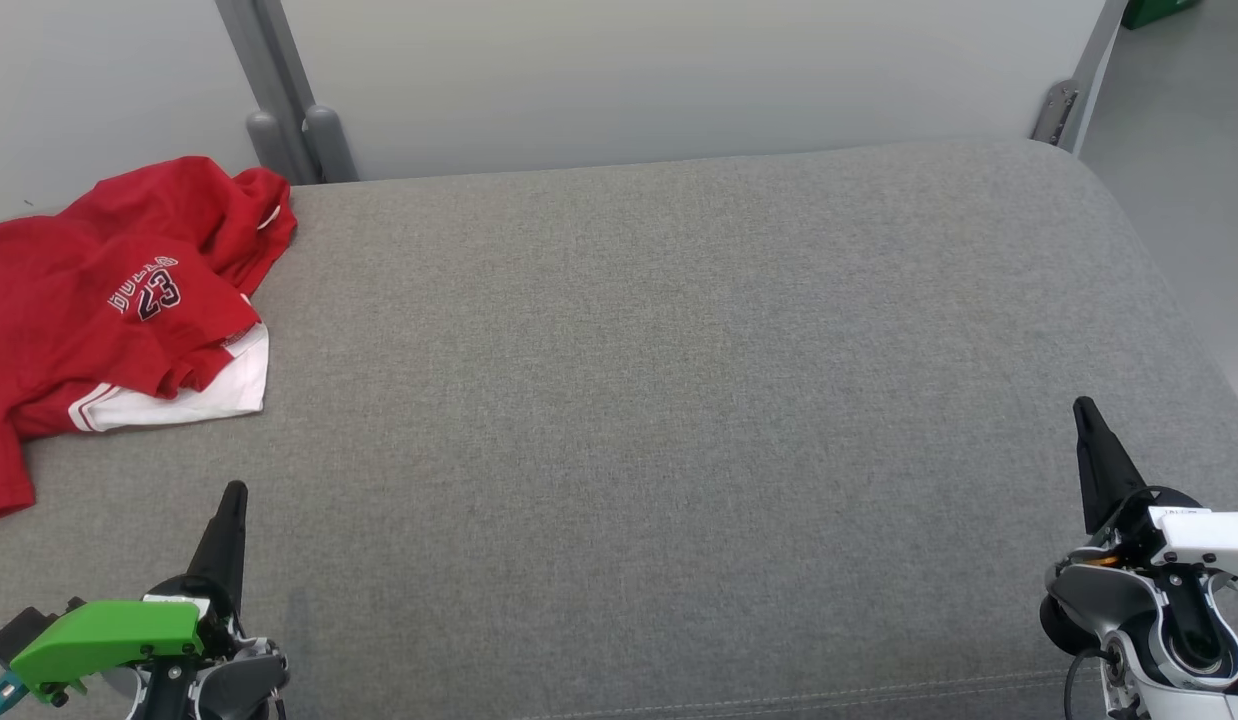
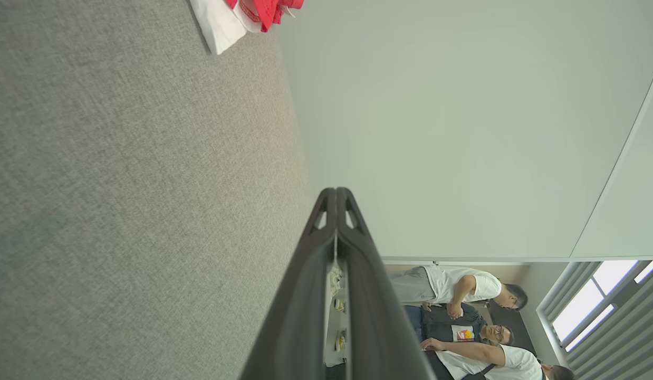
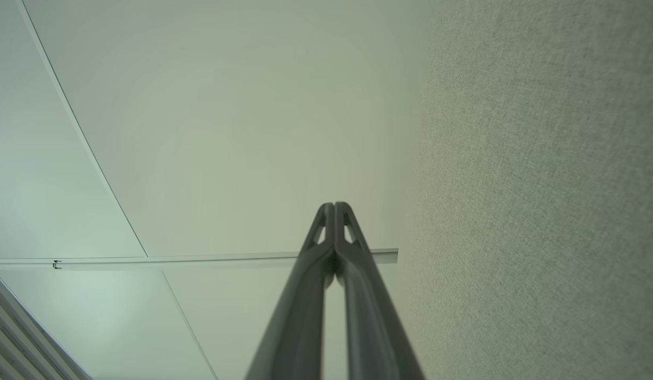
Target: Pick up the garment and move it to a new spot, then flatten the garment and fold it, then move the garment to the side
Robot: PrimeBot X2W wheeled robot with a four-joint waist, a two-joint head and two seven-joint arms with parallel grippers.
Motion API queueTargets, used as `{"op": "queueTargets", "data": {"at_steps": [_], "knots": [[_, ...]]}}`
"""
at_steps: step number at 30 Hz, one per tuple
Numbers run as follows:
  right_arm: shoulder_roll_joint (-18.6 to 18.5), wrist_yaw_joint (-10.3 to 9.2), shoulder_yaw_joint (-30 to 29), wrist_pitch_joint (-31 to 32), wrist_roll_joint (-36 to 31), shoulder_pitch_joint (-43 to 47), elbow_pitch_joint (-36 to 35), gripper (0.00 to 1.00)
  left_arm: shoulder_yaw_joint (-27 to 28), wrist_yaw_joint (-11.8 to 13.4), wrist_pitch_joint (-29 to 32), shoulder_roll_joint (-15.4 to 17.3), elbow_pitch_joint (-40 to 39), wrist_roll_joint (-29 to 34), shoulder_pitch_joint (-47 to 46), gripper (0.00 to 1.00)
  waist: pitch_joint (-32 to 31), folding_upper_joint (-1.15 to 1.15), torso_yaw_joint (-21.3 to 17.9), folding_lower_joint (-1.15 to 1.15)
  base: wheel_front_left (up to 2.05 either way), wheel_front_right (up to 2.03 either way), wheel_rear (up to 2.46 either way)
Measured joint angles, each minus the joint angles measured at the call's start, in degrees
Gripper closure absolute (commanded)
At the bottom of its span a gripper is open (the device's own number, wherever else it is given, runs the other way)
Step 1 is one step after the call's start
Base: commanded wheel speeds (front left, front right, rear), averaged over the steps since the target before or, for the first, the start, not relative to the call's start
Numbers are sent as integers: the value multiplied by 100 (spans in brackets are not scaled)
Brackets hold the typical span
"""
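Note:
A crumpled red garment (image 1: 99, 300) with a white hem and the number 23 lies at the far left of the grey fabric surface (image 1: 679, 380), partly cut off by the head view's left edge. A corner of that garment (image 2: 237, 16) appears at the top of the left wrist view. My left gripper (image 1: 234, 492) is at the lower left, shut and holding nothing, a short way in front of the garment. In its own wrist view the left gripper (image 2: 336, 191) has its tips pressed together. My right gripper (image 1: 1083, 405) is at the lower right, shut and bare, and the right gripper (image 3: 334, 206) has both tips meeting.
A pale wall panel (image 1: 679, 70) with grey posts (image 1: 279, 110) stands behind the surface. The surface rounds off at its right edge (image 1: 1179, 300), with floor beyond. Three people (image 2: 463, 322) stand in the background of the left wrist view.

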Motion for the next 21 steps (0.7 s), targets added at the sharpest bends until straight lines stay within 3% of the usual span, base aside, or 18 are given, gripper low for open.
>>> {"op": "queueTargets", "data": {"at_steps": [21], "knots": [[0, 0, 0, 0, 0, 0, 0, 100, 0, 0, 0, 0, 0, 0, 0, 100, 0, 0, 0, 0, 0, 0, 0]]}}
